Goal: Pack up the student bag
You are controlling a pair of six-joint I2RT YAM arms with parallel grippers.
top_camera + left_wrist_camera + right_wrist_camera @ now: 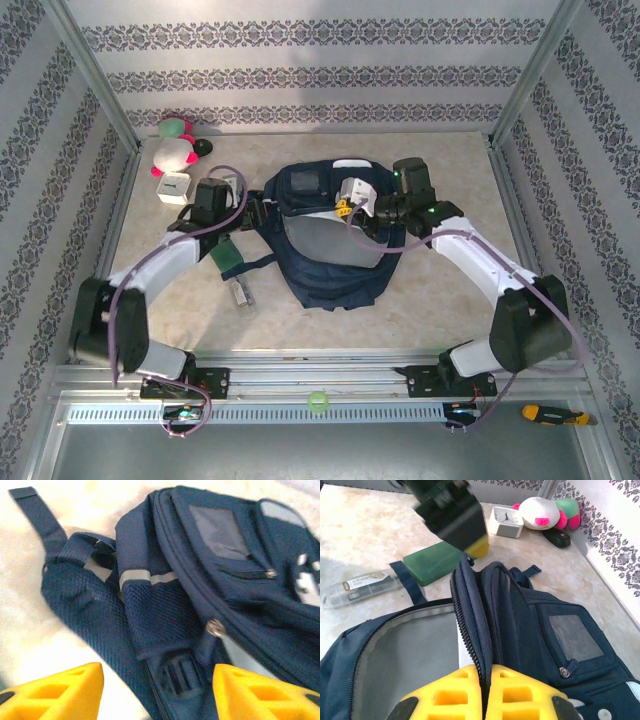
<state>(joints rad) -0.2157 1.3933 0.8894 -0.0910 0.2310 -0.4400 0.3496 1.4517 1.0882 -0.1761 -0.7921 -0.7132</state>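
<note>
The student bag (330, 285) lies in the middle of the table, navy blue, its main compartment unzipped and showing grey lining (405, 655). My right gripper (485, 672) is shut on the zipper edge of the bag's opening and holds that edge up; from above it (352, 208) sits over the bag's top. My left gripper (157, 690) is open, its yellow fingers (60, 695) wide apart with nothing between them, hovering over the bag's left side (160, 610) by a dark strap buckle (177, 672). From above, the left gripper (262, 208) is at the bag's left edge.
A green case (230, 258) and a clear plastic box (240, 292) lie left of the bag. A white clock (173, 188) and a plush toy (172, 150) stand at the back left corner. A screwdriver (550, 413) lies on the front rail. Patterned walls enclose the table.
</note>
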